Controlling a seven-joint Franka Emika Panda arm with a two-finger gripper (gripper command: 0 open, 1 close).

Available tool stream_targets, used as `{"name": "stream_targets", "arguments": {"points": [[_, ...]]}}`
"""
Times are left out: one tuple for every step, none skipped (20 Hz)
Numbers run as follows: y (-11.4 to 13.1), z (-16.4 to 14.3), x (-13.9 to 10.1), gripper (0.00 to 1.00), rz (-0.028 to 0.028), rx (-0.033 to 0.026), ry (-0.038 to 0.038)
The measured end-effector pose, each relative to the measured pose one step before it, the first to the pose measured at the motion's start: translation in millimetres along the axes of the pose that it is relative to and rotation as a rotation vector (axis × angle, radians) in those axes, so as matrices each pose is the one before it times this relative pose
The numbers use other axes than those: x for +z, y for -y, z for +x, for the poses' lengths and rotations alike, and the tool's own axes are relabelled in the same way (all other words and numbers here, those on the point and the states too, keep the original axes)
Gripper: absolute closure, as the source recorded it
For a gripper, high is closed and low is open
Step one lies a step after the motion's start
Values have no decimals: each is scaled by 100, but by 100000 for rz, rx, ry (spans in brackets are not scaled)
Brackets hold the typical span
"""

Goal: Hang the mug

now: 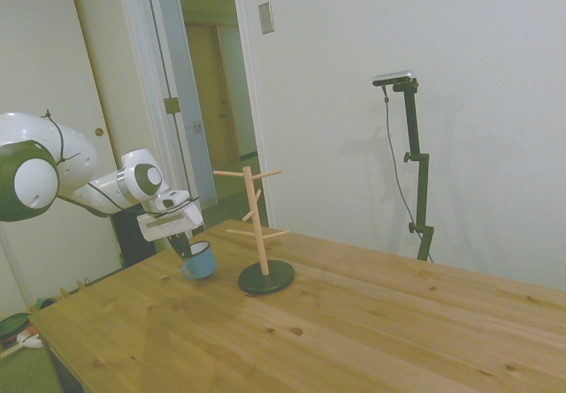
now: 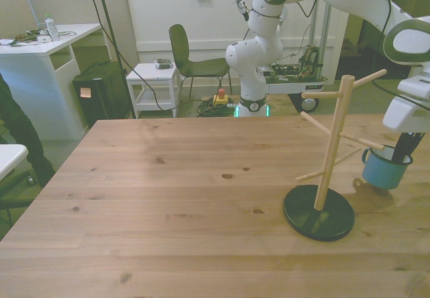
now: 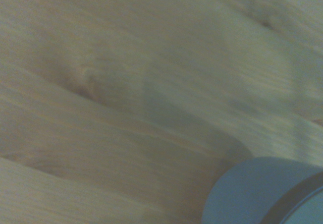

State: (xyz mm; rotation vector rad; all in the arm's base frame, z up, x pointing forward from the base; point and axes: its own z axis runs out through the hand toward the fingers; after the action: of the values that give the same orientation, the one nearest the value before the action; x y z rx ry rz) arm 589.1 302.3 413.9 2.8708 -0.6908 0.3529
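the wooden counter [image 1: 371, 322] fills the lower part of the side and front views, its pine boards marked with knots. the white franka arm [image 1: 80, 176] reaches in low over the counter's edge, wrist turned down. a wooden mug tree [image 2: 329, 157] stands upright on a round dark base [image 2: 318, 212], its pegs slanting up and out from the post. the light-blue mug [image 1: 200, 261] is just beside that base, on the side toward the arm; in the front view it sits past the tree at the front view's right [image 2: 386, 167], tilted a little, and seems to be slightly off the boards, though the angle makes that hard to judge. the gripper [image 2: 402, 152] comes down onto the mug from above, one dark finger reaching inside the dark rim, so the jaws appear closed on the mug's wall. the wrist view is blurred and shows wood grain with the mug's blue side [image 3: 262, 191] at one corner.
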Motion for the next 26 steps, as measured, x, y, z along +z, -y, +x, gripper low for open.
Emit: {"name": "stream_targets", "arguments": {"points": [[-779, 798, -1069, 100, 690, 397, -825], [-823, 826, -1084, 100, 669, 415, -816], [-754, 738, -890, 100, 463, 100, -609], [-592, 577, -620, 100, 229, 28, -379], [-411, 434, -310, 100, 173, 14, -277], [-203, 298, -10, 100, 26, -338, -52], [-31, 111, 146, 100, -102, -462, 157], [87, 0, 223, 100, -157, -495, 236], [130, -70, 189, 100, -123, -399, 229], [160, -85, 87, 100, 39, -285, 136], [180, -53, -30, 100, 218, -224, 2], [148, -2, -105, 100, 307, -118, -101], [102, 50, -171, 100, 293, -13, -165], [79, 150, -262, 100, 265, 130, -224], [29, 158, -267, 100, 102, 126, -161], [4, 173, -260, 100, 78, 110, -161], [1, 228, -316, 100, 210, 121, -260], [-27, 240, -286, 100, 259, 200, -287], [-63, 262, -238, 100, 132, 195, -210], [-101, 297, -216, 100, -55, 209, -104], [-119, 300, -155, 100, -60, 182, -38], [-90, 292, -99, 100, 94, 56, -92], [-61, 279, -82, 100, 126, -16, -143], [-9, 213, -134, 100, 132, -69, -96], [20, 153, -190, 100, 93, -46, -71], [50, 116, -339, 100, 255, -44, -151]]}}
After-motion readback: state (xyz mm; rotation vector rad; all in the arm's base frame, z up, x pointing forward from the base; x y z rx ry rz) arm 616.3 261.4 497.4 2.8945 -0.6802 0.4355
